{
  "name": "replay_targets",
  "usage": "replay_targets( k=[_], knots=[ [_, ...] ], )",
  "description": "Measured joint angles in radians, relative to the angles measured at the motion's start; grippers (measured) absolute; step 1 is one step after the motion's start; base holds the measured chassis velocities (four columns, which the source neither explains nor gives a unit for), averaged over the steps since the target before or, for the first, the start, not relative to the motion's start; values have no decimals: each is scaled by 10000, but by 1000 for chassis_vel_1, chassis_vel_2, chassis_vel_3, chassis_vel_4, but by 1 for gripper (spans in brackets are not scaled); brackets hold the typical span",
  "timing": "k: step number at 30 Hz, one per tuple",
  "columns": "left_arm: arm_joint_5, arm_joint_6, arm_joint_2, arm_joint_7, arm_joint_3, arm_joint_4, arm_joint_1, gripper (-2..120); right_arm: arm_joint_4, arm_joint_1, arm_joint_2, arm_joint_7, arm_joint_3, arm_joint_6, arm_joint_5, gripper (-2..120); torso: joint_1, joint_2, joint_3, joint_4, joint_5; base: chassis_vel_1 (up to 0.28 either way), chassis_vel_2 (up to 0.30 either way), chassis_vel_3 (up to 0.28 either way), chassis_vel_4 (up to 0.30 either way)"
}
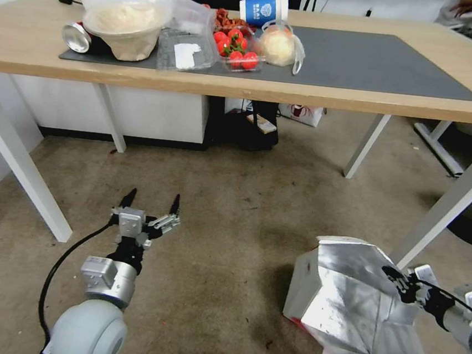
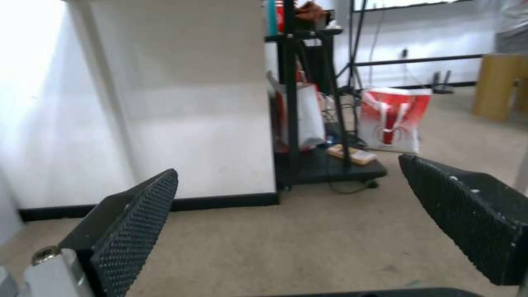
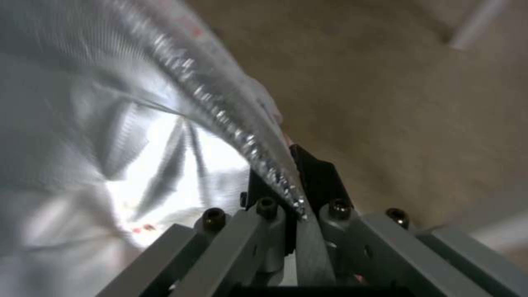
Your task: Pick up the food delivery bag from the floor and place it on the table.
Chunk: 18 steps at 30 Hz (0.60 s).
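The food delivery bag (image 1: 354, 311) is at the lower right over the carpeted floor (image 1: 224, 242), its open mouth with silver foil lining tipped toward me, white outside with a red edge. My right gripper (image 1: 398, 279) is shut on the bag's upper rim; in the right wrist view the foil rim (image 3: 247, 142) runs between the shut fingers (image 3: 316, 177). My left gripper (image 1: 152, 202) hangs open above bare carpet at the lower left, nothing between its ribbed pads (image 2: 137, 222). The long wood table (image 1: 366, 95) with the dark grey mat (image 1: 380, 63) spans the top.
On the mat's left half stand a white bowl (image 1: 123, 21), a can (image 1: 77, 36), clear boxes with tomatoes (image 1: 236, 48), a bagged bun (image 1: 279, 45) and a blue cup (image 1: 262, 7). White table legs (image 1: 438, 219) stand near the bag. A red-and-white bag (image 2: 393, 119) and black stand (image 2: 324, 165) lie beyond.
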Motion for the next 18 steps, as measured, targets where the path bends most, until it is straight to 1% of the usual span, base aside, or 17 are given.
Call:
replay_targets(
  k=[2, 3, 5, 6, 7, 9, 10, 12, 15, 16, 18],
  knots=[
    [48, 68, -173, -89, -284, -257, 247, 100, 531, -141, -496, -225, -9, -237, 990, 0, 0, 0, 0, -2, 0, 0, 0, 0, 0],
    [48, 68, -173, -89, -284, -257, 247, 100, 531, -141, -496, -225, -9, -237, 990, 0, 0, 0, 0, -2, 0, 0, 0, 0, 0],
    [113, 128, -302, -115, -456, -427, 358, 100, 938, -268, -801, -280, 61, -450, 1746, 0, 0, 1, 0, 4, 0, 0, 0, 0, 0],
    [137, 221, -361, -116, -529, -541, 377, 100, 1259, -443, -988, -293, 238, -630, 2387, 0, 1, 1, 0, -1, 0, 0, 0, 0, 0],
    [137, 221, -361, -116, -529, -541, 377, 100, 1259, -443, -988, -293, 238, -630, 2387, 0, 1, 1, 0, -1, 0, 0, 0, 0, 0],
    [143, 326, -399, -116, -594, -634, 379, 100, 1579, -657, -1157, -295, 451, -778, 2971, 0, 0, 1, 0, -1, -1, 0, 0, 0, 0],
    [143, 389, -405, -114, -636, -694, 389, 100, 1805, -839, -1252, -273, 610, -897, 3422, 0, 1, 1, 0, -7, -1, 0, 0, 0, 0],
    [142, 405, -405, -113, -654, -719, 404, 100, 1916, -907, -1294, -222, 703, -968, 3670, 0, 0, 1, 0, -6, 0, 0, 0, 0, 0],
    [144, 445, -378, -106, -802, -843, 490, 100, 2504, -1099, -1451, 143, 1270, -1525, 5198, 0, 0, 1, 0, -2, 0, 0, 0, 0, 0],
    [144, 445, -378, -106, -802, -843, 490, 100, 2504, -1099, -1451, 143, 1270, -1525, 5198, 0, 0, 1, 0, -2, 0, 0, 0, 0, 0],
    [143, 448, -358, -106, -870, -879, 510, 100, 2685, -1120, -1541, 235, 1564, -1844, 5935, 0, 0, 1, 0, -2, -2, 0, 0, 0, 0]
  ],
)
